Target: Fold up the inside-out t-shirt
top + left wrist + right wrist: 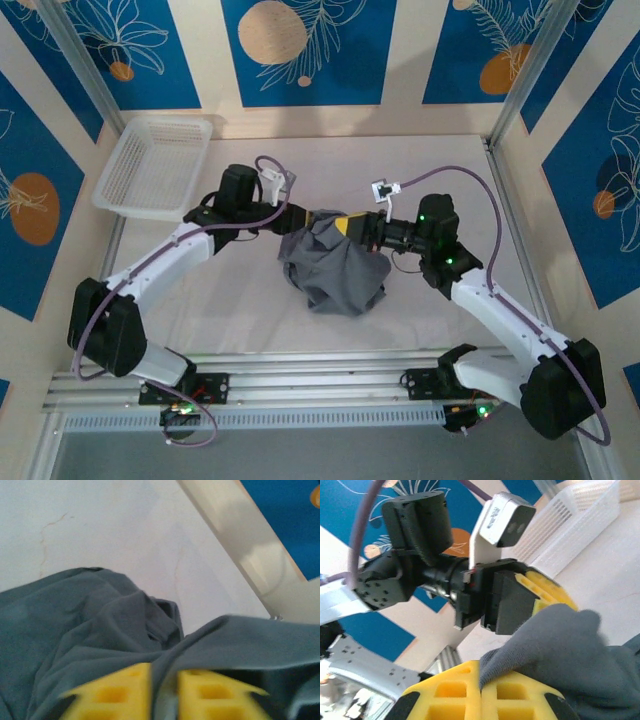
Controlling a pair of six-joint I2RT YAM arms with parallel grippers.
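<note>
Where the bunched t-shirt peaks, only the right jaws apparently pinch its cloth.

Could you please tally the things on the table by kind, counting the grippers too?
grey t-shirt: 1
white mesh basket: 1
grippers: 2 (left gripper, right gripper)
Total: 4

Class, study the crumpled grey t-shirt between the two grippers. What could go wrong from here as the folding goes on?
1. The inside-out t-shirt is a crumpled bunch, so pulling may twist it rather than flatten it.
2. The left gripper has its fingers slightly apart around the cloth, which might slip out.
3. The right gripper, shut on a fold, closely faces the left one; they could bump.
</note>
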